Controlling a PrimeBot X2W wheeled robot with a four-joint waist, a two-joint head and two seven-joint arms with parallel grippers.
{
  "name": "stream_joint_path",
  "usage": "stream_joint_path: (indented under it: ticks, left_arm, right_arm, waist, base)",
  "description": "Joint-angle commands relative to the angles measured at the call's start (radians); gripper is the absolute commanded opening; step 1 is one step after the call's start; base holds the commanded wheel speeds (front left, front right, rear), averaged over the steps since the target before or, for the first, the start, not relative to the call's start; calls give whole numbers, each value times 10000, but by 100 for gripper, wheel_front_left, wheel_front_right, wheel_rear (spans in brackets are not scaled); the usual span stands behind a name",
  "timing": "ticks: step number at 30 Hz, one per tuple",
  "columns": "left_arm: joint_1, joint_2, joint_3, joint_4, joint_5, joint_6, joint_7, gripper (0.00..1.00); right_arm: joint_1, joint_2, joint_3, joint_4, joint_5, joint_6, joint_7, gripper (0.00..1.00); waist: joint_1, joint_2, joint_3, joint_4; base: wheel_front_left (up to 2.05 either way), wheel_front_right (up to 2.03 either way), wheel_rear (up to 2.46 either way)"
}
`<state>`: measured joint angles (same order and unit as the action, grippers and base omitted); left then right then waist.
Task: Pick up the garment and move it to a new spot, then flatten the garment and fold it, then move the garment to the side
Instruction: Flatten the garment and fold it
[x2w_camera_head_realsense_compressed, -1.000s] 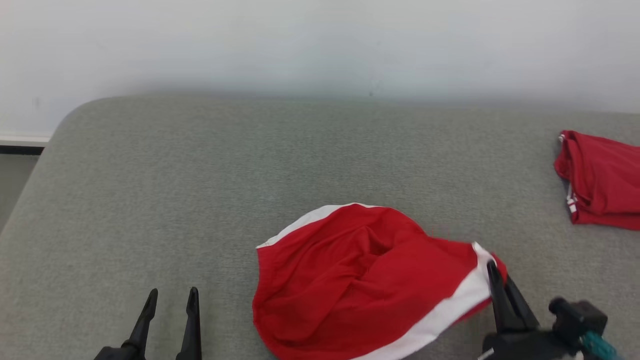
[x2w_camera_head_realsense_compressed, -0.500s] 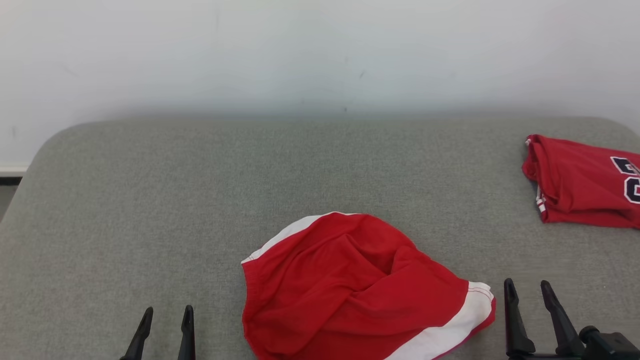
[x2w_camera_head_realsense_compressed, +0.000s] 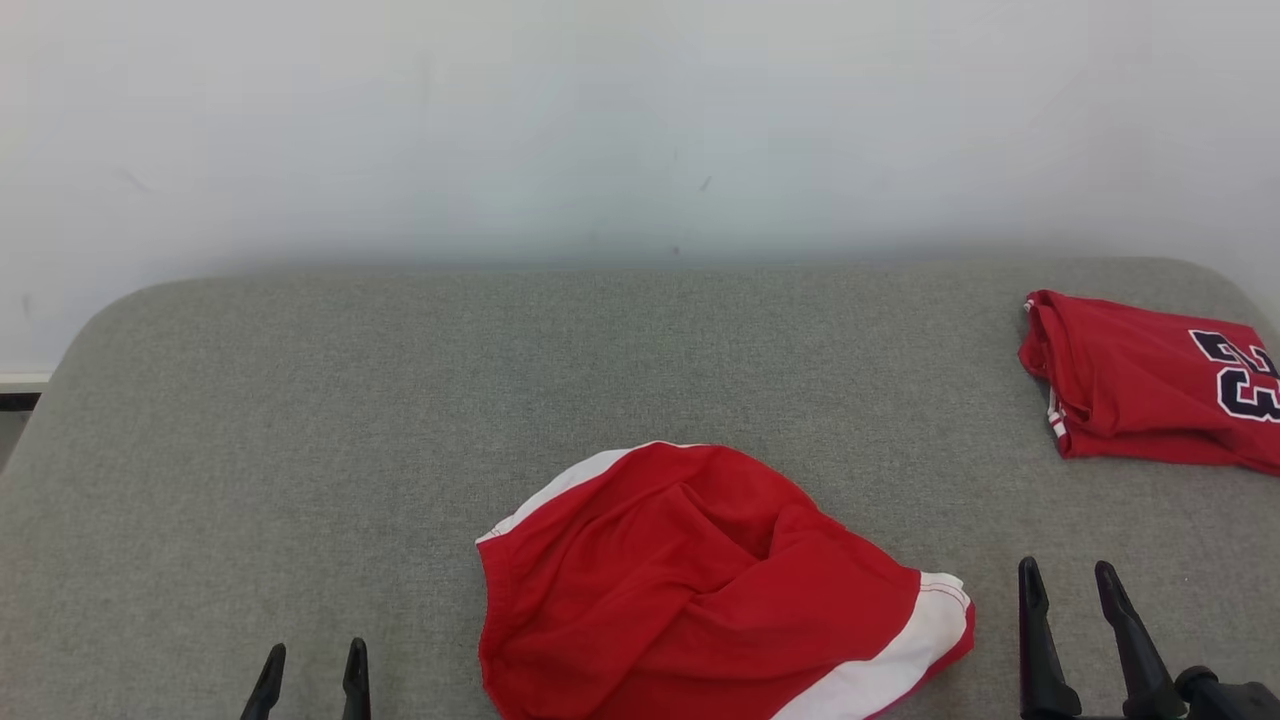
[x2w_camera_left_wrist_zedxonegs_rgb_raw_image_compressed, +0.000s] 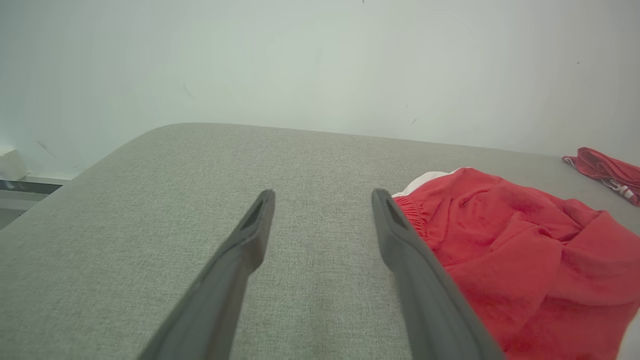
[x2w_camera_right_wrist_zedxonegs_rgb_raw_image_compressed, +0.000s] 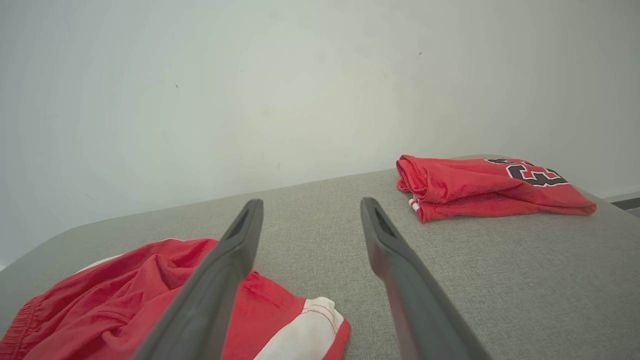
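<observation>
Either side of the garment (x2w_camera_head_realsense_compressed: 700, 590), left gripper (x2w_camera_head_realsense_compressed: 313, 657) and right gripper (x2w_camera_head_realsense_compressed: 1067, 576) sit open, empty; flattening's probably next, needs edge grabs.

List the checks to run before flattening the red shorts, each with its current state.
1. Check left end effector open and empty: ok.
2. Check right end effector open, empty, apart from the red shorts: ok.
3. Shorts lying flat: not ok, bunched with deep creases in the middle.
4. Shorts' near edge in sight for a grasp: cannot tell, cut off at the head view's bottom.
5. The folded red jersey apart from the shorts: ok.
6. Bare grey surface to spread on: ok.
</observation>
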<state>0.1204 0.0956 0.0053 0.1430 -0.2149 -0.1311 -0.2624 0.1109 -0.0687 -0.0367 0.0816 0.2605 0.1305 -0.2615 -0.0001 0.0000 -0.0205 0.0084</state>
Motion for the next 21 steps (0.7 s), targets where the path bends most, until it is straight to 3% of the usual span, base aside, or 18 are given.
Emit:
stream_joint_path:
  ticks: [1,12,19,21]
  left_arm:
    - [78,38,37,-24,62,10,-33,100]
    - [485,279,-805,208,78,10,-33,100]
    - [490,653,-2627,698,-132,10,-28,100]
    - [316,812,-3541,1083,-378,10,-29,100]
  right_arm:
    - [152,35,-23,-33,-69,0,-41,100]
    - [109,-4,69,149,-50,0,-43,100]
    - [-294,-496,326,986,-32,0,-11,100]
    - [-624,-800,434,1451,41,0,39,100]
  waist:
    - [1,0,-7,0]
    - [1,0,-5,-2]
    - [1,0,110,21]
    - [1,0,167,21]
  base:
    - [0,0,0]
    - [0,0,0]
    - [0,0,0]
    - [0,0,0]
